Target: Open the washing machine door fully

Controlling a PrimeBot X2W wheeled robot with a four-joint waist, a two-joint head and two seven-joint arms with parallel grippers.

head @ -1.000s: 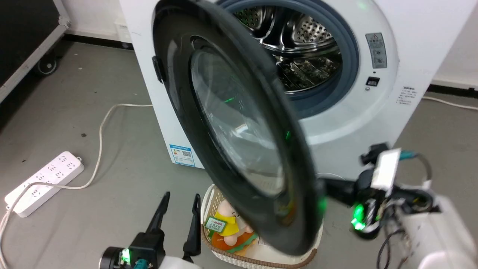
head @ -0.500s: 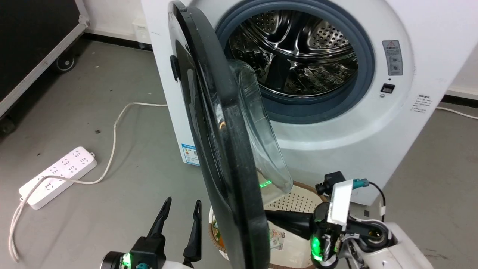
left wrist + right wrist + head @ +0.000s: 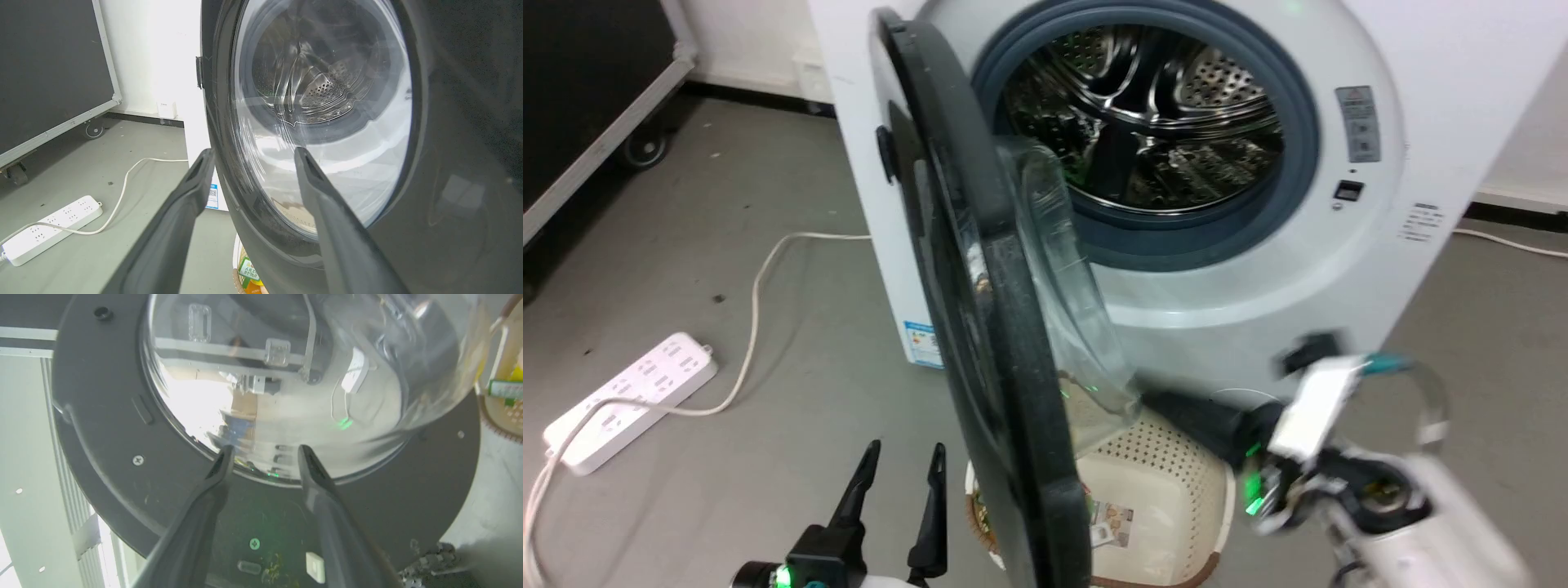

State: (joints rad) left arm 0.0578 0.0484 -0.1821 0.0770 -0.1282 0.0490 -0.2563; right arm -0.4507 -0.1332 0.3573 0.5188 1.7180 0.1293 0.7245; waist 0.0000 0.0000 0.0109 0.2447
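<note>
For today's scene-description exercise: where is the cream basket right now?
In the head view, the basket sits on the floor at bottom centre, in front of the washing machine, partly behind the lower edge of the open door.

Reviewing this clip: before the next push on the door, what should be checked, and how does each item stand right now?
1. Washing machine door fully open: not ok. It stands out roughly square to the washing machine front.
2. Right pincer free of any grip: ok. Jaws apart, nothing between them, facing the door's inner side.
3. Right pincer touching the door: cannot tell.
4. Left pincer out of the way: ok. Open, on the door's outer side, with a gap in the head view.
5. Basket clearance under the door's lower edge: cannot tell.
</note>
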